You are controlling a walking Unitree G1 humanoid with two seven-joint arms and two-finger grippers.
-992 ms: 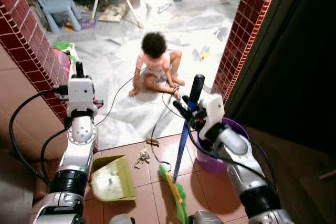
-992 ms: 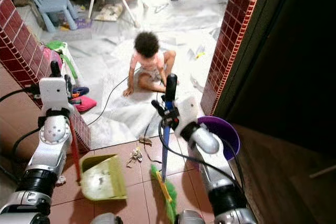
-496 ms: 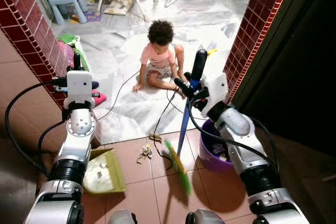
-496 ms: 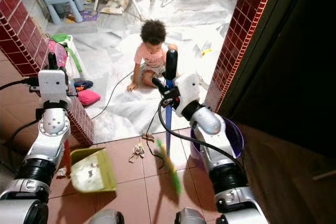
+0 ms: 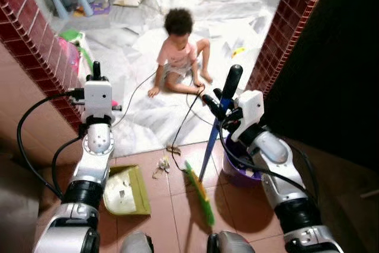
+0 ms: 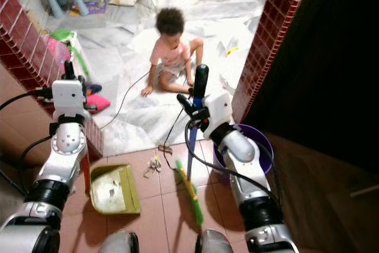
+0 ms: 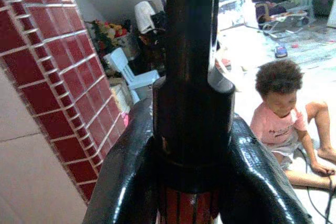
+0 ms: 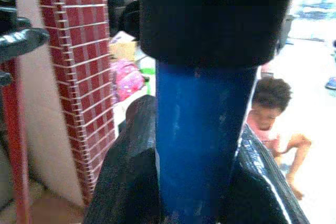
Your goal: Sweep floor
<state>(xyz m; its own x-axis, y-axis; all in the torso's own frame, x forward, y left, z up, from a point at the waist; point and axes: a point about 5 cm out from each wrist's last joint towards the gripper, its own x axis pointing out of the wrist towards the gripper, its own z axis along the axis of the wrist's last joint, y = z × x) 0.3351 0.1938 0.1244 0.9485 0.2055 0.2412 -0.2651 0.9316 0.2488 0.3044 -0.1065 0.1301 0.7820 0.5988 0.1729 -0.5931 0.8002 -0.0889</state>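
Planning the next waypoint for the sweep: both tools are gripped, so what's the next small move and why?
Probably a short stroke of the broom toward the robot's left, pushing the debris to the dustpan. The right gripper clamps the blue handle, the left gripper holds the dustpan's red handle, and the debris lies between bristles and pan. Keep it short: a child sits just beyond.

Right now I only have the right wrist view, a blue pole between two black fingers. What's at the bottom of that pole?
Observer: A green broom head resting on the brown tiles, tilted.
Operator: Where's the dustpan?
Observer: The green dustpan lies on the tiles to the robot's left of the broom head, apart from it; the left gripper is shut on its red handle.
Operator: Any debris left?
Observer: A small debris pile lies between dustpan and broom, beside a black cable.
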